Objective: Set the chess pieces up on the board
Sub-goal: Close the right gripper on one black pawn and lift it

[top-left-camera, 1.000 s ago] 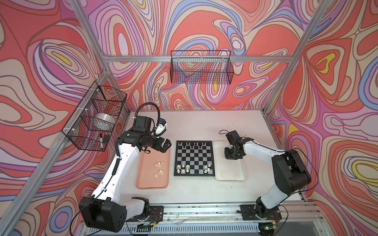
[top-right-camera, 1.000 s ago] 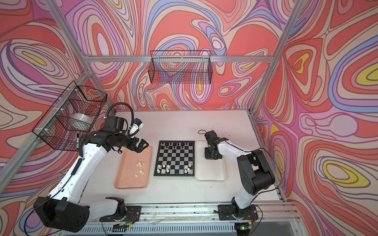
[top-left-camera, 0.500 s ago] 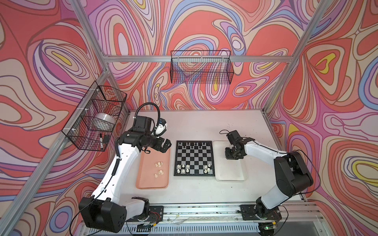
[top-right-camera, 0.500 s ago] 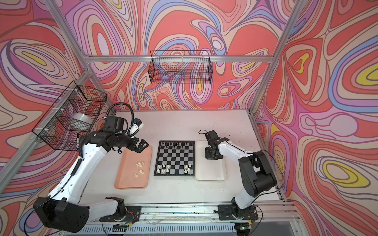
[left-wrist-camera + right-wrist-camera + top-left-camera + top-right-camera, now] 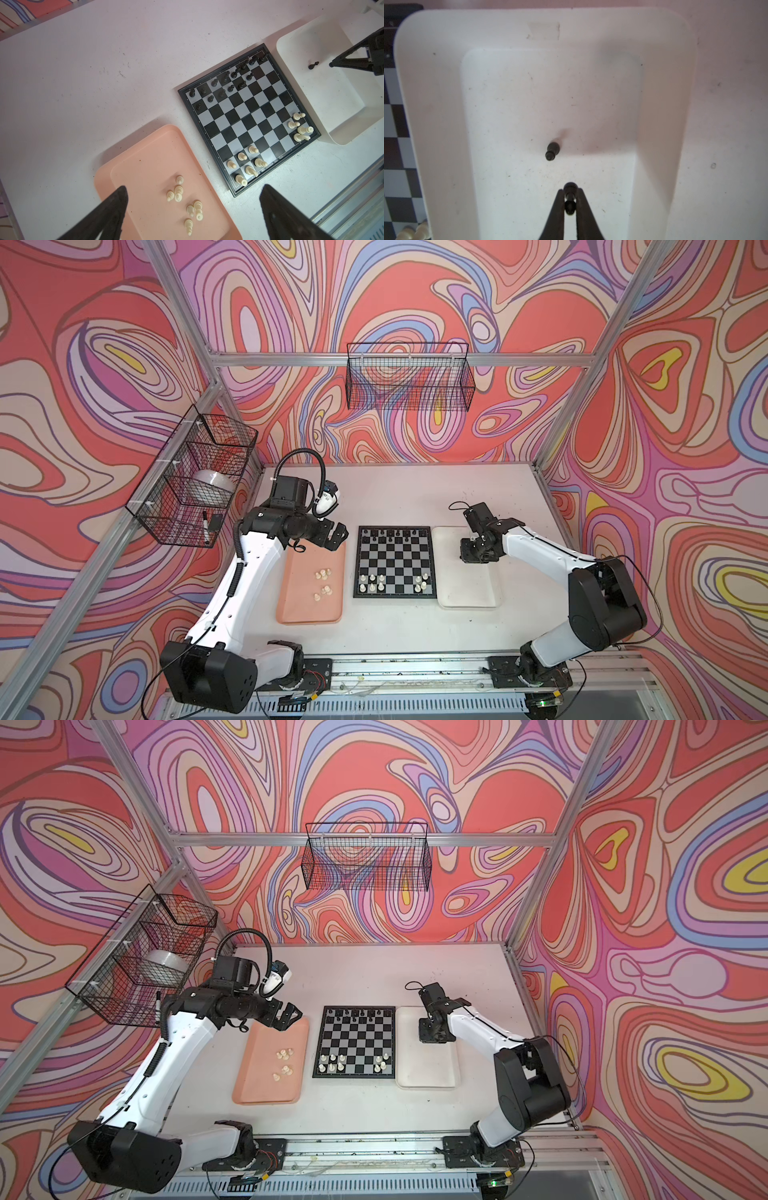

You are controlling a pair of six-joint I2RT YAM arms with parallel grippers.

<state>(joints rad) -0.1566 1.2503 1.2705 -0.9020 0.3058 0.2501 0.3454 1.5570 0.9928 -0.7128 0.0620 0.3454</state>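
The right gripper pinches a black pawn in the white tray, right of the mid-frame board; a second pawn sits there. The left gripper, fingers spread, hovers by the pink tray's upper end. Next, I judge, carry the pawn to the board's upper rows and set it upright.

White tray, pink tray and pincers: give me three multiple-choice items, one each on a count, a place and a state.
1. Besides the held black piece in the right pincer, black pieces on the white tray: A none; B one; C four.
2. The cream pieces off the board rest: A on the white tray; B on the pink tray; C in the right pincer.
3. The left pincer is: A shut on a cream piece; B shut, empty; C open, empty.
B: one lone black piece shows there. B: they cluster on pink. C: it gapes wide, gripping nothing.
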